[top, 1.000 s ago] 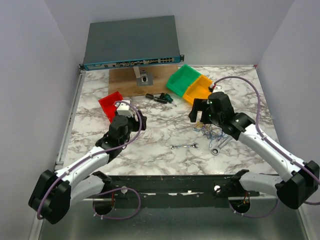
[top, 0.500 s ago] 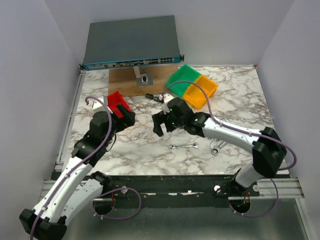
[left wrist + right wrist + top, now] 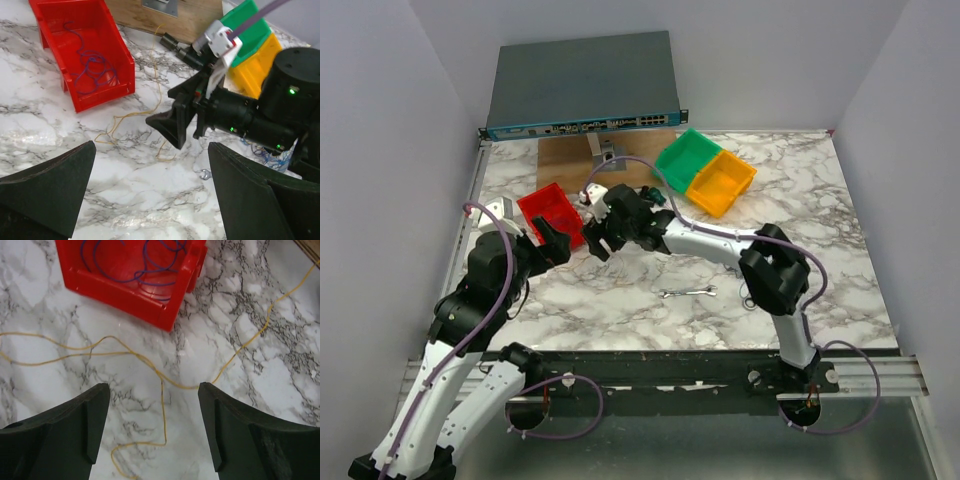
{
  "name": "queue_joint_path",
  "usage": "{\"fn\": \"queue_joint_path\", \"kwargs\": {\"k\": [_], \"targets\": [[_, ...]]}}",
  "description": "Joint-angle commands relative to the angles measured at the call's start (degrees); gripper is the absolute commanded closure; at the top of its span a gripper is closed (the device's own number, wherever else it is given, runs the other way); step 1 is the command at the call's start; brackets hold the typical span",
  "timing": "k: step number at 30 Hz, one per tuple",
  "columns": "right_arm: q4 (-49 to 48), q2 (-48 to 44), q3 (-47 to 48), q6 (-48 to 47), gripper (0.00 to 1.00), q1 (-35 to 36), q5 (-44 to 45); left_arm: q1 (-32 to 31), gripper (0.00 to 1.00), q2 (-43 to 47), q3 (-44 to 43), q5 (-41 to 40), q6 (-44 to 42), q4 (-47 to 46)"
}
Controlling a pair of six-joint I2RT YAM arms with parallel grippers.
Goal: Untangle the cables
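Yellow wire (image 3: pixel 162 410) lies loose on the marble (image 3: pixel 280 380) beside the red bin (image 3: pixel 170 315), which holds blue wire (image 3: pixel 147 264). My right claw (image 3: pixel 152 395) gapes above it, holding nothing. My left claw (image 3: pixel 150 150) is wide and empty too.

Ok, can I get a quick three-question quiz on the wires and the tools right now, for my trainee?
1. Fill in: the left tool and the right tool both stand ____.
2. True or false: a blue wire lies inside the red bin.
3. The yellow wire lies: A) inside the red bin; B) on the marble table; C) clamped in the right tool.
Key: 1 open; 2 true; 3 B.
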State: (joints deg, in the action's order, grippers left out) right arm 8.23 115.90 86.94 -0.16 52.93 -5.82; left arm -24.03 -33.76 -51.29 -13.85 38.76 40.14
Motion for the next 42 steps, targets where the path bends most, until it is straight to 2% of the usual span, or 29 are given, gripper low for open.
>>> {"fn": "queue_joint_path", "kwargs": {"k": [1, 5, 9, 14, 16, 17, 19, 22, 28, 32, 35, 38, 42], "targets": [[2.5, 7.6, 7.6, -5.5, 0.24, 0.3, 0.3, 0.5, 0.01, 1.0, -2.4, -1.8, -5.1, 4.5], [3.6, 12.4, 10.4, -7.1, 0.26, 0.3, 0.5, 0.8, 0.01, 1.6, -2.1, 0.8, -6.3, 3.6], [3.1, 13.9, 8.4, -8.0, 0.29, 0.3, -1.2, 1.2, 0.01, 1.0, -2.4, 2.4, -7.1, 3.1], [4.1, 14.5, 5.9, -8.1, 0.41, 0.4, -1.1, 1.7, 0.02, 0.4, -3.2, 3.0, -8.4, 3.0], [3.7, 13.5, 4.0, -8.2, 0.58, 0.5, -1.0, 1.8, 0.01, 0.5, -3.3, 3.2, -9.0, 2.9], [3.0, 12.8, 2.6, -8.0, 0.72, 0.6, -0.6, 1.8, 0.02, 0.7, -3.3, 3.4, -9.2, 2.8], [1.0, 10.0, -0.2, -7.6, 0.90, 0.7, -0.6, 1.8, 0.01, 0.8, -3.0, 3.5, -9.6, 2.4], [-1.2, 4.3, -4.1, -6.1, 0.99, 0.7, -0.7, 1.9, 0.01, 0.8, -2.8, 4.0, -9.8, 2.2], [-5.2, -9.1, -11.0, 1.0, 0.99, 0.4, 1.7, 2.0, 0.02, 0.9, -2.3, 5.7, -9.9, 1.7], [-5.3, -16.8, -13.2, 8.4, 0.99, -2.2, 1.3, 2.0, 0.01, 0.9, -2.0, 7.3, -10.0, 1.0], [-7.6, -22.0, -15.9, 14.3, 0.99, -7.0, -7.9, 2.0, 0.02, 1.2, -1.9, 8.2, -10.1, 0.5], [-20.9, -26.9, -22.5, 22.5, 0.99, -13.4, -21.7, 2.0, 0.01, 1.7, -1.6, 8.3, -10.4, 0.0], [-32.2, -28.2, -25.9, 31.2, 0.99, -20.2, -30.7, 2.0, 0.02, 2.1, -1.6, 8.4, -10.5, 0.2]]}}
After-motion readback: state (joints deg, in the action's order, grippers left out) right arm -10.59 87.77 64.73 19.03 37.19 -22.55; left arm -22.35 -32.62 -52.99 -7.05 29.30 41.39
